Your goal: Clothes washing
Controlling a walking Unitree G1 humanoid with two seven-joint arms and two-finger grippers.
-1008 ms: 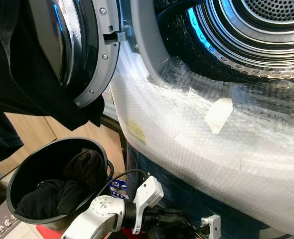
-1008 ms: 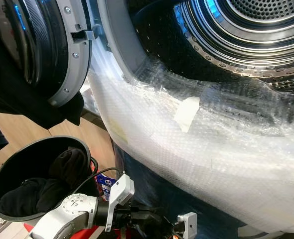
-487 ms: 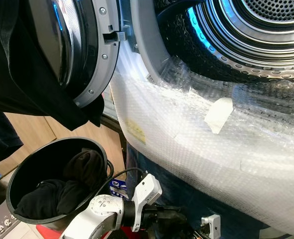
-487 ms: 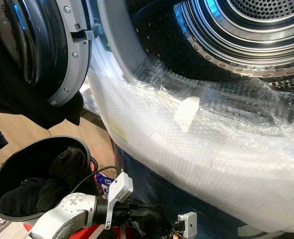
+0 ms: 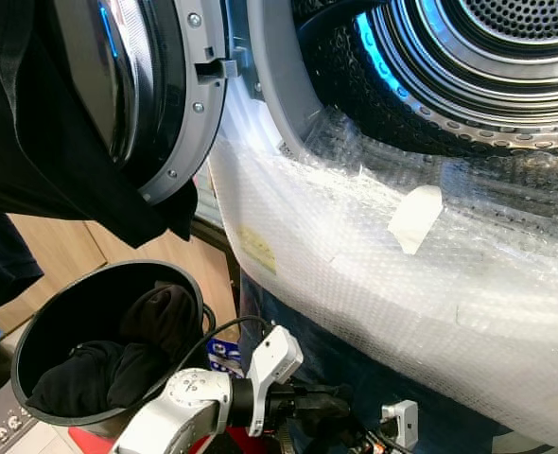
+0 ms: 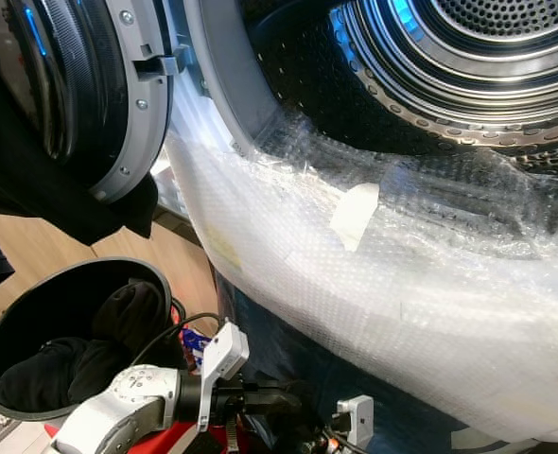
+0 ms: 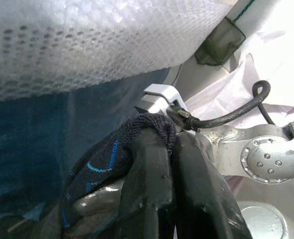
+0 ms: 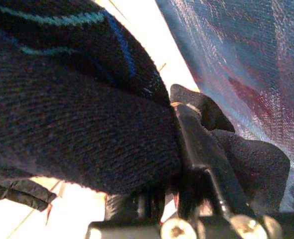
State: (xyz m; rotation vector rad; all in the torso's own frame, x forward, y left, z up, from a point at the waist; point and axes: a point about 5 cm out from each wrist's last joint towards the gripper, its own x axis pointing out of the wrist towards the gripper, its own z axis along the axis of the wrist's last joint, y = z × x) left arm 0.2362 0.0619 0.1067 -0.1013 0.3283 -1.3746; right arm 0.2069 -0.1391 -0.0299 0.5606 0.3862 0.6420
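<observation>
Both wrists sit at about the same height and slightly further left in the head views than a second ago, and the dark bundle between them has sunk toward the bottom edge; the drum, door and bucket keep their places, so the camera has hardly moved.

1. Left gripper [image 7: 169, 164]: the two black fingers are pressed together on a fold of dark knitted cloth [image 7: 117, 154] with thin blue stripes. No gap shows between the fingers.
2. Right gripper [image 8: 187, 149]: the cloth drapes over and against its fingers at close range. Whether these fingers are open or pinching cannot be told.
3. Position of the cloth: low in front of the washing machine, below the bubble wrap [image 5: 402, 284] that covers the machine's front, and just beside the black bucket [image 5: 33, 326].
4. Bucket contents: more dark clothes [image 5: 118, 364] lie inside, so loading is judged to be at an early stage.
5. Drum [image 5: 487, 57]: open and apparently without laundry in the visible part. The door [image 5: 156, 95] stands swung to the left, with a dark garment [image 5: 43, 161] hanging in front of it.

Judgement: the slight shift of the arms suggests the grip is being settled before a lift. The next move calls for raising the cloth clear of the bubble wrap and over the door rim into the drum
</observation>
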